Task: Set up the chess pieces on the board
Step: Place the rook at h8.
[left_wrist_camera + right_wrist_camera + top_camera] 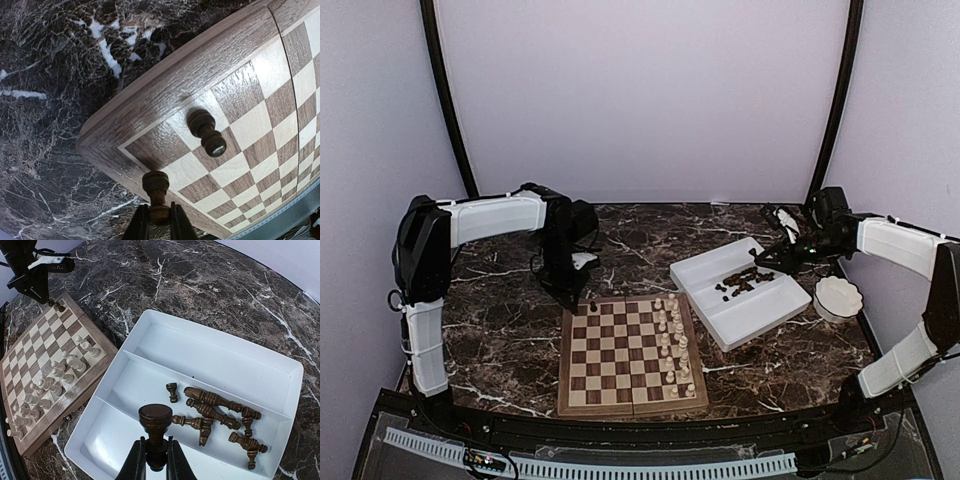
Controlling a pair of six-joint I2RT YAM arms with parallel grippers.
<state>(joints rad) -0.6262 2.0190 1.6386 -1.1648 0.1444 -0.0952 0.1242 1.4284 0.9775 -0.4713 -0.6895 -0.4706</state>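
Observation:
The board (615, 360) lies in front of my left arm, with cream-white pieces (670, 345) in its right columns. In the left wrist view my left gripper (159, 207) is shut on the head of a dark pawn (155, 184), whose base sits over the board's far-left corner (150, 145). A second dark pawn (206, 132) stands one square in. My right gripper (156, 441) is shut on another dark piece (155, 419), held above the white tray (125, 450). Several dark chess pieces (220, 412) lie in the tray's middle compartment.
The divided white tray (760, 310) sits right of the board, angled. A small white bowl (838, 298) stands beside it at the far right. The left gripper (582, 297) hovers at the board's far-left corner; the right gripper (760, 257) is over the tray's far side.

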